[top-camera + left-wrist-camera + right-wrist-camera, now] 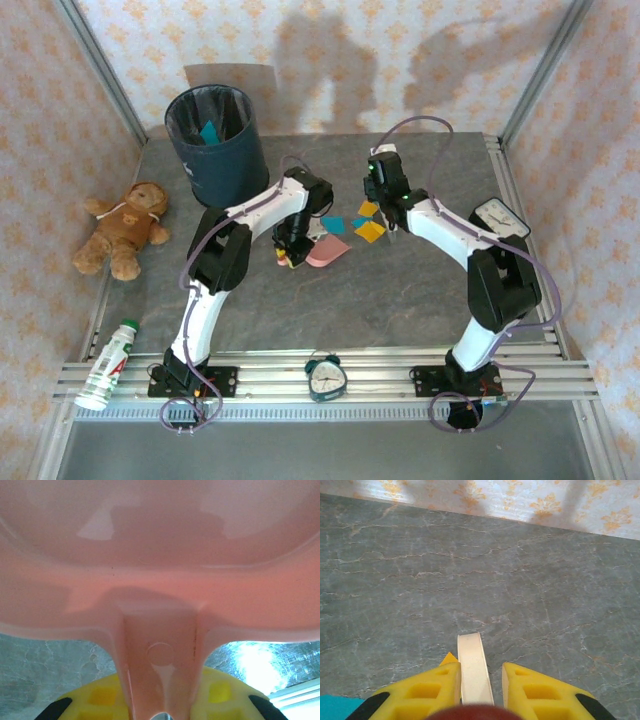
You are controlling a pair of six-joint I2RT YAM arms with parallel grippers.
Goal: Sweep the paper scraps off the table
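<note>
In the top external view, a few paper scraps lie mid-table: a teal one (333,224), a yellow one (370,231) and a yellow-and-teal pair (368,209). My left gripper (290,246) is shut on the handle of a pink dustpan (327,251), which rests just left of the scraps. In the left wrist view the dustpan (160,555) fills the frame, its handle between my left gripper's (160,702) yellow fingers. My right gripper (392,228) stands just right of the scraps. It (480,672) is shut on a flat cream-white handle (474,667). A yellow scrap tip (449,658) and a teal scrap (335,707) lie beside it.
A dark blue bin (215,145) with a teal scrap inside stands at the back left of the table (300,310). A teddy bear (125,228) and a bottle (108,365) lie at the left edge. An alarm clock (326,377) sits on the front rail and a white clock (500,215) at the right.
</note>
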